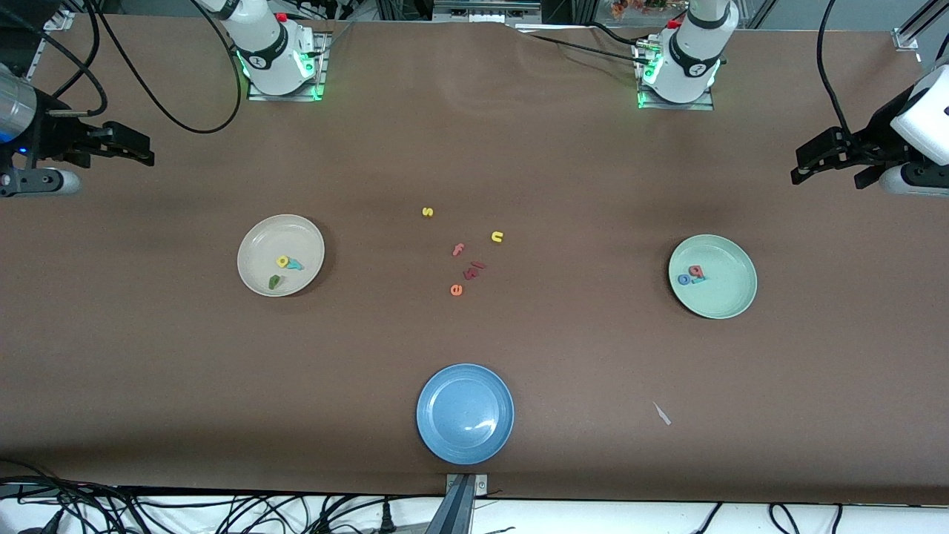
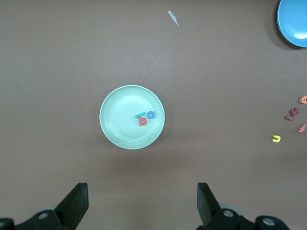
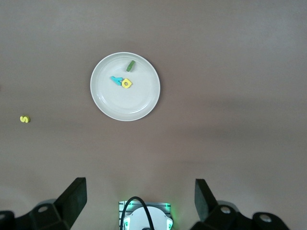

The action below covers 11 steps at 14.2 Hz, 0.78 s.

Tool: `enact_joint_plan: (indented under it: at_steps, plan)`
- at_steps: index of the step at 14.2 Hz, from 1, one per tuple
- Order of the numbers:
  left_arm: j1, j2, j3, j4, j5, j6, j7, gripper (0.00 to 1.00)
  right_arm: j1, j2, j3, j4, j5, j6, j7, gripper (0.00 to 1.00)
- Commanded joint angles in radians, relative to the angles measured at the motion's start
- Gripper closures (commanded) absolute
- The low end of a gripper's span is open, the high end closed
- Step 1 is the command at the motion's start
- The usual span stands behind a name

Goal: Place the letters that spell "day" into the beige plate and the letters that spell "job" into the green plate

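Now, both pincers open, left pincer (image 2: 142, 203) high over green plate (image 2: 112, 129)

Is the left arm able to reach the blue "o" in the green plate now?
Probably yes. The left pincer hangs open above the table beside the green plate, and the blue "o" lies uncovered there, touching only the salmon "b".

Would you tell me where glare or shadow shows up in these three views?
Front view: a white glare spot on the blue plate, a soft shadow beside the beige plate. Left wrist view: a faint shadow under the green plate, a white glare spot on the blue plate. Right wrist view: even light, slight sheen on the beige plate.
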State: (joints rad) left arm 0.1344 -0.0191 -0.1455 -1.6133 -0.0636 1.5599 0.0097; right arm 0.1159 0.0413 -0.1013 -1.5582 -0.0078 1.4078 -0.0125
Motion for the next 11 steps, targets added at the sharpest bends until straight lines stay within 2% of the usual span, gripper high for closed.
enact_joint_plan:
  at_steps: [1,4,11]
  plan:
    - [0.002,-0.002,-0.003,0.001,0.019,0.003,0.009,0.0,-0.051,-0.003,0.052,-0.003,0.0,0.02,0.02,0.0]
    - [0.002,-0.001,-0.003,0.001,0.019,0.003,0.007,0.0,-0.071,-0.008,0.054,-0.026,-0.001,0.062,0.025,0.0]
    - [0.001,-0.001,-0.003,0.001,0.021,0.003,0.007,0.0,-0.075,0.008,0.054,-0.016,0.006,0.057,0.022,0.0]
